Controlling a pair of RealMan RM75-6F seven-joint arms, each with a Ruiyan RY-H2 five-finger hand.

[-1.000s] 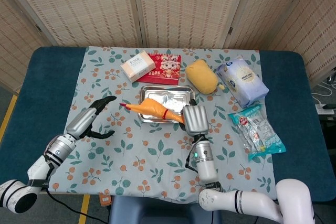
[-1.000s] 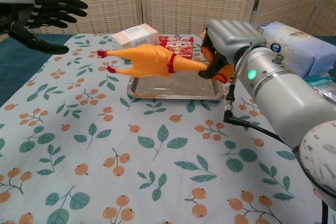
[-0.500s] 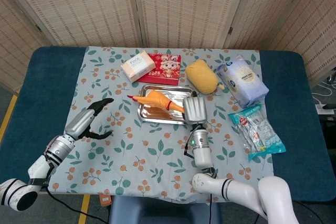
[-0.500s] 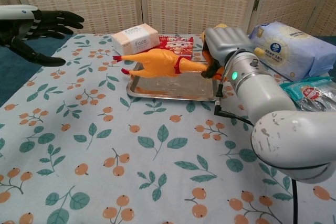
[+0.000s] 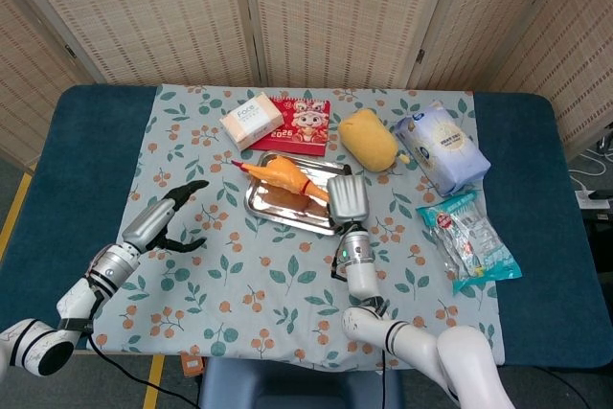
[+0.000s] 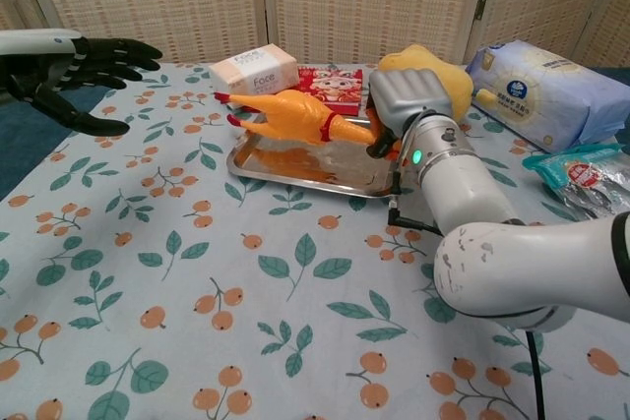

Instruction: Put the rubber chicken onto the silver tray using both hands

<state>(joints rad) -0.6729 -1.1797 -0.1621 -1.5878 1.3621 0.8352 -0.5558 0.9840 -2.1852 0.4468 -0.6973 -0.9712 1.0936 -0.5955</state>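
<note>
Leaf-and-berry tablecloth over a blue table, woven screens behind. On it sits the silver tray, skewed. Rubber chicken lies over the tray, feet toward the far left corner, neck end running to my right hand. Chest view: chicken looks raised above the tray floor, its reflection showing beneath; whether any part touches the metal, can't tell. My right hand has fingers curled around the chicken's neck end, gripping it, sitting at the tray's right edge, back of hand facing the cameras. My left hand is well apart from chicken and tray, out on the left side of the cloth, holding nothing, dark fingers spread and extended; in chest view it hangs above the table at the upper left. Behind the tray: white Face box, red 2026 card, yellow plush. Right side: blue wipes pack, clear snack bag
</note>
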